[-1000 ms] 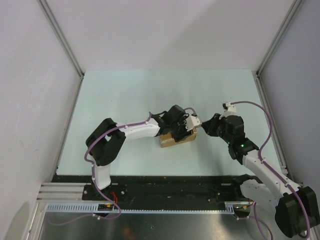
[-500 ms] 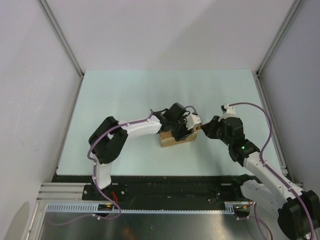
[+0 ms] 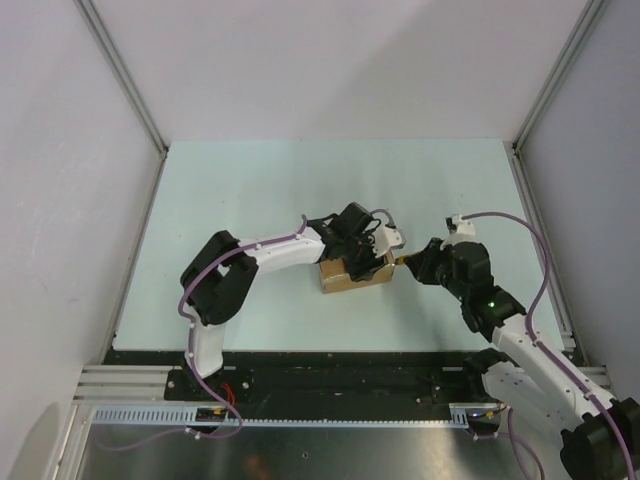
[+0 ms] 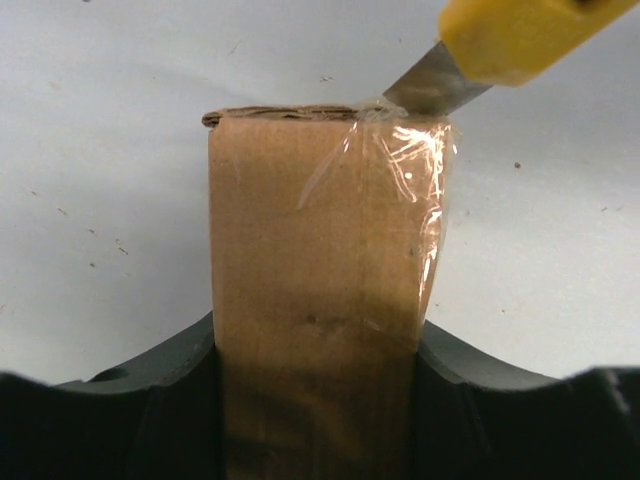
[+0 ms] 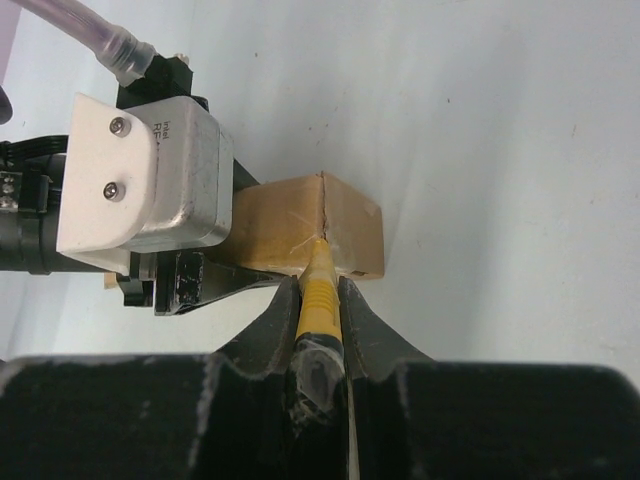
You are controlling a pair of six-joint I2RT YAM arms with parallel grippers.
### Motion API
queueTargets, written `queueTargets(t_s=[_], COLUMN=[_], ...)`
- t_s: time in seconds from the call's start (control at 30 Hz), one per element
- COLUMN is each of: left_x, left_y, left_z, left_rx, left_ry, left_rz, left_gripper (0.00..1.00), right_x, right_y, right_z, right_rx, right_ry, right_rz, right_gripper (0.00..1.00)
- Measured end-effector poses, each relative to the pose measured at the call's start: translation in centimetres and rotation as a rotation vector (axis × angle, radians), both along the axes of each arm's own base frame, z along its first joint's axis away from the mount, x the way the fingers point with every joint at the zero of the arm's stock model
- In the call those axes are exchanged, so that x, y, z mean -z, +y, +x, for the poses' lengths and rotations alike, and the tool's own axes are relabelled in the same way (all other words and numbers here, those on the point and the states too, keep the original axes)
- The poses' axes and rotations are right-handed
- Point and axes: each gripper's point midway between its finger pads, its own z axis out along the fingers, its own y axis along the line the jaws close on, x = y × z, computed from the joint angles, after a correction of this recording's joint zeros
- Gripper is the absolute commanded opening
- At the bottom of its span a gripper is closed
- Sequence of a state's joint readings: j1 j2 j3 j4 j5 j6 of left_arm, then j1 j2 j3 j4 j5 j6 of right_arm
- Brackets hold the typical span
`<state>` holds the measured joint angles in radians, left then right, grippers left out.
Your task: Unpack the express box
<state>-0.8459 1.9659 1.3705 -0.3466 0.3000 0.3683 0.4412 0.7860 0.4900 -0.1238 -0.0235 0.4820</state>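
The express box (image 3: pixel 355 273) is a small brown carton on the pale table, sealed with clear tape (image 4: pixel 400 180). My left gripper (image 3: pixel 362 262) is shut on the box (image 4: pixel 315 300), a finger on each side. My right gripper (image 3: pixel 418 260) is shut on a yellow-and-black utility knife (image 5: pixel 318 300). The knife's metal blade (image 4: pixel 425 92) touches the taped far end of the box at its lid seam (image 5: pixel 322 215). In the right wrist view the box (image 5: pixel 350 230) sits just beyond the knife tip.
The left wrist's silver camera housing (image 5: pixel 145 185) sits right beside the box. White walls and aluminium frame posts (image 3: pixel 120 75) enclose the table. A black base rail (image 3: pixel 340 375) runs along the near edge.
My right arm has shifted slightly toward the near right while the knife stays at the box's right end. The left gripper and box have hardly moved.
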Motion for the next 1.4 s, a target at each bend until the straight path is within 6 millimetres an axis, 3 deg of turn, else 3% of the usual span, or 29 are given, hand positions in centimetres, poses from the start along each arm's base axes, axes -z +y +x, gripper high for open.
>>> queueTargets(t_s=[0.27, 0.43, 0.63, 0.67, 0.7, 0.83, 0.97, 1.13, 1.4], left_x=[0.0, -0.1, -0.2, -0.2, -0.3, -0.5, -0.8, -3.7, -12.8], left_y=[-0.5, -0.3, -0.3, -0.3, -0.3, 0.0, 0.8, 0.5, -0.1], left_z=[-0.5, 0.4, 0.5, 0.5, 0.5, 1.3, 1.6, 1.7, 1.9], left_rx=[0.037, -0.01, -0.017, -0.02, -0.021, -0.042, -0.059, -0.058, -0.05], left_ry=[0.008, 0.013, 0.014, 0.015, 0.015, 0.007, 0.01, -0.024, -0.124], left_rz=[-0.01, -0.018, -0.02, -0.021, -0.022, -0.021, -0.013, -0.054, -0.227], left_gripper=[0.21, 0.27, 0.58, 0.79, 0.84, 1.0, 1.0, 1.0, 1.0], right_x=[-0.3, 1.1, 1.5, 1.7, 1.9, 2.9, 3.8, 4.4, 6.1], right_y=[-0.6, -0.4, -1.1, -1.1, -1.1, -1.1, -1.1, -0.9, -0.1], right_z=[-1.7, -4.7, -5.2, -5.2, -5.1, -4.9, -4.6, -3.8, -1.9], right_rx=[0.015, -0.037, -0.01, -0.008, -0.006, 0.001, 0.008, 0.014, 0.027], right_ry=[0.015, 0.118, 0.151, 0.158, 0.166, 0.205, 0.233, 0.243, 0.263], right_rz=[0.026, 0.045, 0.047, 0.043, 0.039, 0.02, 0.003, -0.006, -0.031], right_gripper=[0.0, 0.0, 0.0, 0.0, 0.0, 0.0, 0.0, 0.0, 0.0])
